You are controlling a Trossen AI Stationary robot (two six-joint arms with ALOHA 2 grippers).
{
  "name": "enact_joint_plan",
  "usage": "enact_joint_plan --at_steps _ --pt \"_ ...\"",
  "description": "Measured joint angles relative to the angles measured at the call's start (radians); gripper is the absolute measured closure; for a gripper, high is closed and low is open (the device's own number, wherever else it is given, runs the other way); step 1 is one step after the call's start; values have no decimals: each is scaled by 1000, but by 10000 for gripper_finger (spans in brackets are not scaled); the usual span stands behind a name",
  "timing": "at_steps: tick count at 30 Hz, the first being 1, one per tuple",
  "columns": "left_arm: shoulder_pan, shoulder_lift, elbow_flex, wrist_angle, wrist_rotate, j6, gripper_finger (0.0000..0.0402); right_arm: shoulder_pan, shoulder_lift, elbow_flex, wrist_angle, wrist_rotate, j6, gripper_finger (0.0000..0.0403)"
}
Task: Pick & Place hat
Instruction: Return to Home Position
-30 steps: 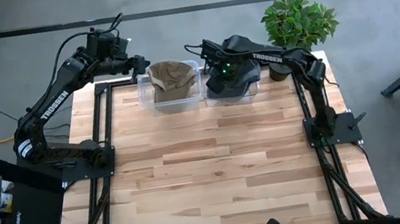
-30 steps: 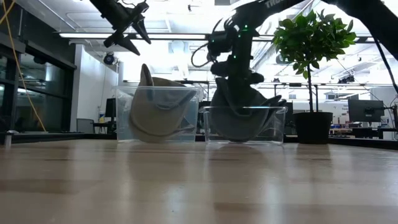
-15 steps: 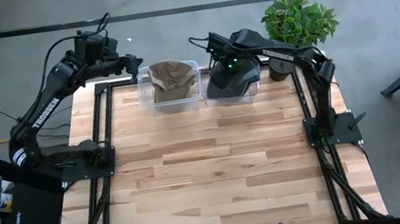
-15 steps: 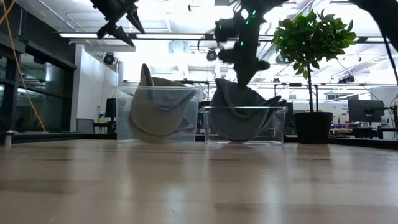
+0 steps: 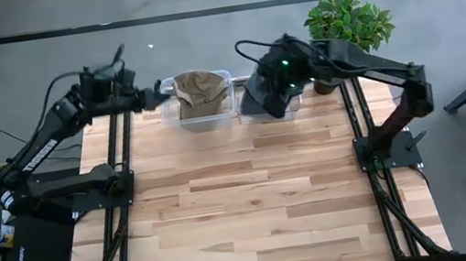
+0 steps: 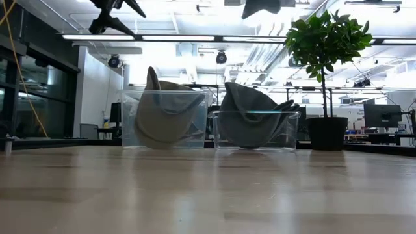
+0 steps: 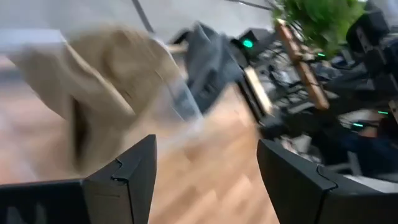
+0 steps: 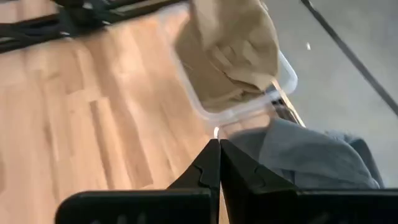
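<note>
Once right end effector (image 8: 215, 146), pinched closed and empty, rose off gray cap (image 6: 250, 123), cap sits alone in clear bin (image 6: 294, 133), 12 o'clock on tabletop (image 5: 253, 201). Left end effector (image 7: 206, 143) spread wide, empty, drawn back to 9 o'clock side of white bin (image 6: 127, 123). Brown cap (image 5: 199, 87) inside. Sorting looks done; homing.

Right end effector (image 8: 215, 149) lifted off gray cap (image 6: 250, 117), raised above transparent bin (image 6: 290, 133); left end effector (image 7: 206, 144) raised, drawn away from white bin (image 5: 232, 112).

Two bins (image 6: 127, 123), one gray cap (image 6: 250, 117), one plant (image 5: 348, 22), two arms (image 5: 37, 152); one brown cap.
</note>
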Motion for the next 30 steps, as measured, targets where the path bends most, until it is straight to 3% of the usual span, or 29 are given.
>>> enact_joint_plan --at_steps 4,10,16,22,30 --pt "-161 -121 -168 138 -44 -150 165 79 -96 -104 84 5 -6 403" --pt "-460 -292 -455 407 -246 -347 165 225 -356 -594 497 25 103 403" --pt "-700 -325 -636 504 -464 -440 165 351 -613 -1023 889 98 195 403" --pt "-810 -312 -719 585 -556 -502 165 425 -862 -1336 1121 209 289 403" --pt "-831 -345 -820 661 -693 -557 165 445 -1079 -1502 1148 284 283 403"
